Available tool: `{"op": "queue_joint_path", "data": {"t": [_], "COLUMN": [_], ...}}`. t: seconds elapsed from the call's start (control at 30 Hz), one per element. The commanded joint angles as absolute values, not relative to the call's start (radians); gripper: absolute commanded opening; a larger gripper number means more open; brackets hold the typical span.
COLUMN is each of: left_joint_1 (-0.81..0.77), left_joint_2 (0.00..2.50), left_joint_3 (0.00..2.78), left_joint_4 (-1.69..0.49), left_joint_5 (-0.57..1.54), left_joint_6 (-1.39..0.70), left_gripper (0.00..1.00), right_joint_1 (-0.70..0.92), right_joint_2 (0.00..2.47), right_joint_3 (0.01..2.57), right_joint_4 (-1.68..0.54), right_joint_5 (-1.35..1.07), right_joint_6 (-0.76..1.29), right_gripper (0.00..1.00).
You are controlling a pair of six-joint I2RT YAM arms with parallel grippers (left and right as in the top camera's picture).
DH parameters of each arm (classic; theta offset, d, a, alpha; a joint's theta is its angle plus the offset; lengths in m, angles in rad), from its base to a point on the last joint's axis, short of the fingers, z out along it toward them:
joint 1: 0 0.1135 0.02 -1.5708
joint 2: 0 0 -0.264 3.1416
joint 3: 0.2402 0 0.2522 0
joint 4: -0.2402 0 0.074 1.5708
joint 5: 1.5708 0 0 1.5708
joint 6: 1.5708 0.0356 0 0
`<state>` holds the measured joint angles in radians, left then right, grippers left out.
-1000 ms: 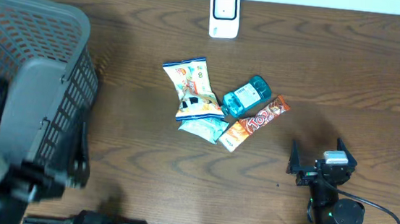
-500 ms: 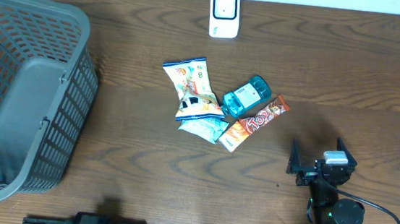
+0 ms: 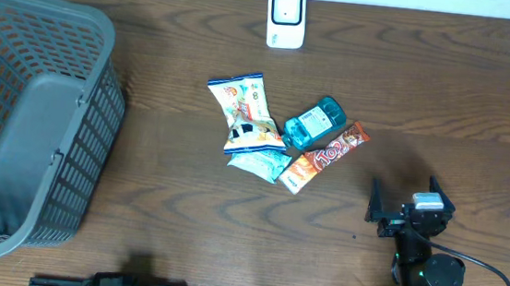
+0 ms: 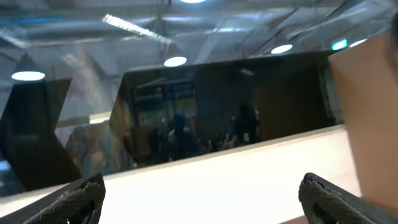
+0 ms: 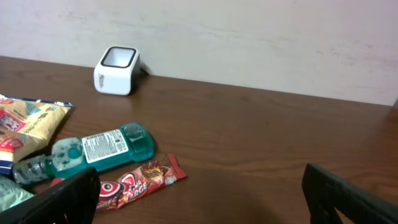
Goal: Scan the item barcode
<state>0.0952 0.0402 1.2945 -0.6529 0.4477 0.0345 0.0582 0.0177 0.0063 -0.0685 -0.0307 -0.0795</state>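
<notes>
1. A dark wooden table (image 3: 167, 200) fills the overhead frame, with a small heap of items lying near the middle.
2. At the heap's left is a snack bag (image 3: 244, 112), printed side up. A pale pouch (image 3: 258, 164) pokes out from under its lower edge.
3. A teal bottle (image 3: 314, 122) lies on its side just right of the bag, white label up. A red-orange bar (image 3: 325, 156) slants right below the bottle, its lower end against the pouch.
4. The white scanner (image 3: 285, 17) stands at top centre by the table's far edge, well apart from the heap.
5. A grey mesh basket (image 3: 100, 120) takes up the left side of the frame.
6. The right gripper (image 3: 406, 195) sits at lower right, well apart from the heap. Its jaws are spread wide and hold nothing.
7. In the right wrist view its fingertips (image 5: 68, 199) sit in the bottom corners. The bottle and bar lie at lower left, and the scanner stands at upper left against the wall.
8. The left gripper (image 4: 202, 193) is out of the overhead frame. Its own view shows black fingertips (image 4: 74, 199) in the bottom corners, far apart and gripping nothing. Behind them are ceiling lights and a dark pane.
</notes>
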Motion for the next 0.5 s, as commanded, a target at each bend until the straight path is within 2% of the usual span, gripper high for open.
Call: {"op": "queue_joint_path", "data": {"t": [0.0,0.13,0.33,0.47], "left_joint_1": [0.147,0.188,0.187,0.187], "left_joint_2": [0.025,0.036,0.039,0.039], "left_joint_3": [1.266,1.273,1.282,1.282], "left_joint_4": [-0.642,-0.598,-0.384,-0.403], "left_joint_5": [0.463,0.463,0.464,0.464], "left_joint_6": [0.048,0.048,0.047,-0.011], "left_gripper": [0.99,0.99,0.99,0.99], "right_joint_1": [0.050,0.050,0.050,0.050], "right_joint_2": [0.014,0.014,0.014,0.014], "right_joint_3": [0.006,0.006,0.006,0.006], "right_joint_4": [-0.072,-0.072,-0.072,-0.073], "right_joint_5": [-0.035,-0.036,-0.036,-0.036], "right_joint_6": [-0.064,-0.064,-0.062,0.041], "right_gripper": [0.99,0.99,0.99,0.99]}}
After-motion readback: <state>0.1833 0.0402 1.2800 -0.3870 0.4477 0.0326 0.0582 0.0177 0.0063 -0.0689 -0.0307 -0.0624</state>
